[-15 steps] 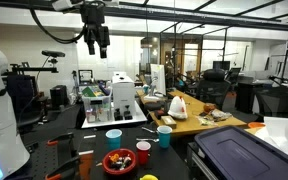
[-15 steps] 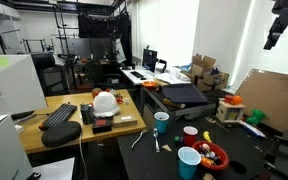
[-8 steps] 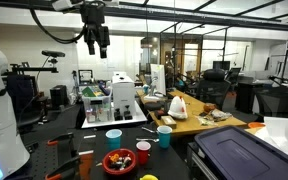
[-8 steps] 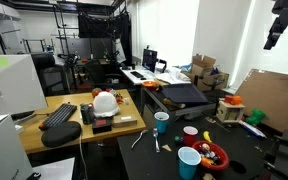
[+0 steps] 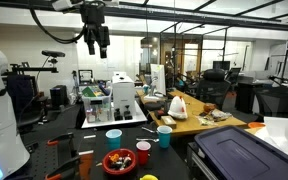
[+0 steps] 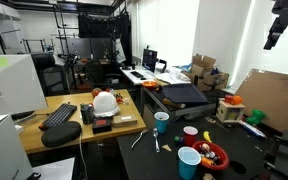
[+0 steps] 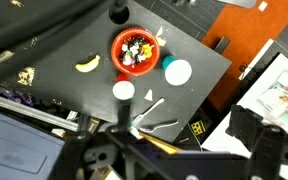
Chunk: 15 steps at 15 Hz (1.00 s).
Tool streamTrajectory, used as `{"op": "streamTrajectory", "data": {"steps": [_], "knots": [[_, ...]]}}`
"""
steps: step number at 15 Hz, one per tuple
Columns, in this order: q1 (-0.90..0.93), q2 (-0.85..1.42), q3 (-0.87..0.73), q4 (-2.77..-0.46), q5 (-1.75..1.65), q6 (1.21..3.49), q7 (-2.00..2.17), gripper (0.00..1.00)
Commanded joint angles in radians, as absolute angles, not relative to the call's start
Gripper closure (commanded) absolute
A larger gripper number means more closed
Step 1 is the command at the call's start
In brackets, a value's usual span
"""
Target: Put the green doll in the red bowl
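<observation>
A: Fig. 1, what is shown?
B: Black table (image 7: pixel 69 92); the gripper (image 5: pixel 97 50) high above it, fingers spread, holding nothing.
A: Task items?
B: Red bowl (image 7: pixel 135 52) among cups (image 7: pixel 178 71); green doll (image 6: pixel 254 117) well apart from it.

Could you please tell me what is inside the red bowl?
The red bowl holds a heap of small mixed-colour items, too small to identify. They cover the bowl's floor, so anything beneath them is hidden.
</observation>
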State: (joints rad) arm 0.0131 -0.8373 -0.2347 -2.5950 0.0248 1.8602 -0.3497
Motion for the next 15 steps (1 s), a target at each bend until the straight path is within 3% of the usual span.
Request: {"op": "streamTrajectory", "data": {"steps": [1,15], "knots": [[0.01,-0.799,-0.219,-2.574,0.028,1.87,-0.351,0.0],[0.012,-0.287,-0.229,-2.263,0.121,2.061,-0.366,0.0]]}}
